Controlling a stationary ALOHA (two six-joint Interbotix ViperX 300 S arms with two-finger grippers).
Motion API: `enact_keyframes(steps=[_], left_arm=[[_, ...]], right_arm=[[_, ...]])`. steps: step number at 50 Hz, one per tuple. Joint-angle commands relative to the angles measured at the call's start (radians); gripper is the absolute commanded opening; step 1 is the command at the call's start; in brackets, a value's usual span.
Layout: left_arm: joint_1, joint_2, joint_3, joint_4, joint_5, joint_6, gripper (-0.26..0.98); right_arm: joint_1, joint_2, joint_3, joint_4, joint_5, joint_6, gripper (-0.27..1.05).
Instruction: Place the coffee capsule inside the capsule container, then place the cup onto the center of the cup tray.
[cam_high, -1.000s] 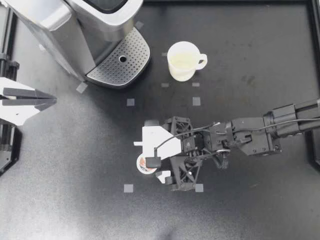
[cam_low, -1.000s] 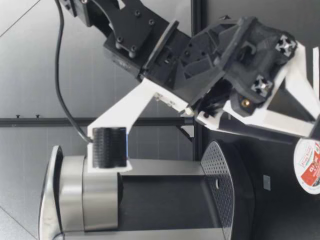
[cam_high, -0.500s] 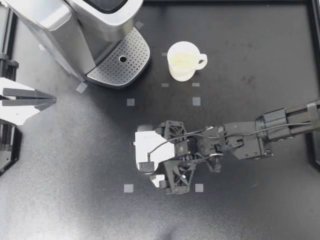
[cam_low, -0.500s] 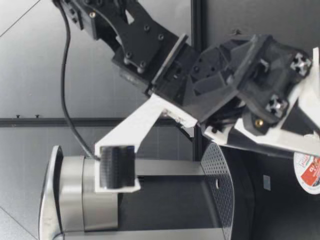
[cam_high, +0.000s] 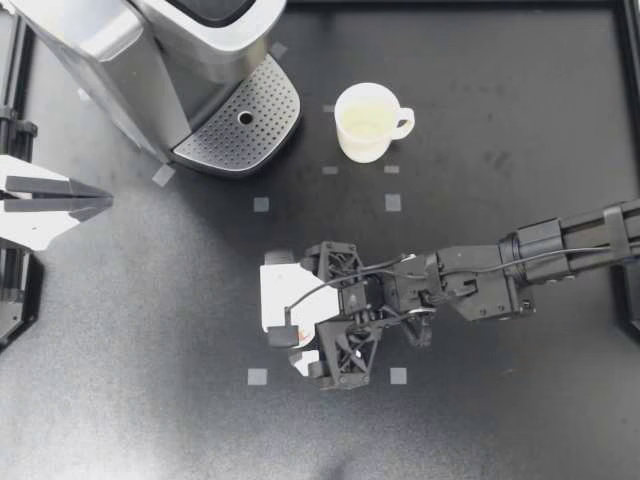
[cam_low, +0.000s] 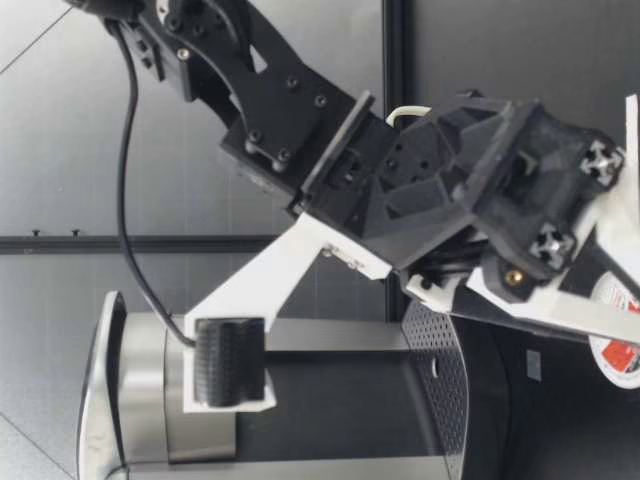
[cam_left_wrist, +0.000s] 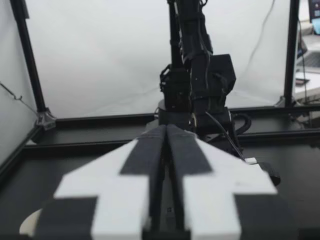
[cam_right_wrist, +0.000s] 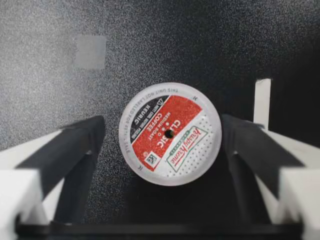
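- My left gripper (cam_high: 104, 203), white with black pads, sits at the table's left edge, apart from the silver and black coffee machine (cam_high: 130, 50). Its fingers are pressed flat together with nothing between them.
- The coffee machine, smooth brushed metal, fills the far left corner of the matte black table (cam_high: 500, 420). Its rounded, perforated metal cup tray (cam_high: 243, 122) juts toward the middle.
- The round coffee capsule (cam_right_wrist: 170, 133), white-rimmed with a red and black foil lid, lies flat on the table with its lid up, well apart from the machine's tray.
- My right gripper (cam_high: 285, 335) hangs over the capsule. Its fingers (cam_right_wrist: 75, 145) are spread wide, one on each side, with a gap on both sides and neither touching.
- The pale, glossy cup (cam_high: 365, 120) stands upright just beside the tray, its handle pointing away from the machine, with open tabletop around it.
- A black frame rail (cam_high: 625, 100) bounds the table on the side farthest from the machine.
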Motion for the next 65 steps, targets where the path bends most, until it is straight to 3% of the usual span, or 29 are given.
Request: enact_keyframes(steps=[1,12,25,35,44,52,65], left_arm=[[0.002,0.003,-0.023,0.000,-0.003,0.000,0.11],[0.002,0.003,-0.020,0.000,-0.003,-0.003,0.11],[0.005,0.028,-0.032,-0.014,0.020,-0.005,0.11],[0.069,0.132,-0.115,-0.069,0.100,-0.005,0.11],[0.133,0.267,-0.302,-0.086,0.330,-0.005,0.11],[0.158,0.396,-0.508,-0.078,0.598,-0.003,0.11],[0.160,0.655,-0.844,0.035,1.065,-0.020,0.11]], right_arm=[[0.006,-0.017,-0.025,-0.002,0.005,-0.002,0.74],[0.005,-0.021,-0.028,-0.002,0.014,0.000,0.55],[-0.009,-0.077,-0.025,0.002,0.054,0.012,0.54],[-0.014,-0.189,0.018,0.009,0.054,0.043,0.54],[-0.021,-0.313,0.118,0.009,0.014,0.095,0.54],[-0.028,-0.414,0.229,0.009,-0.087,0.130,0.54],[-0.044,-0.581,0.451,0.009,-0.336,0.132,0.54]])
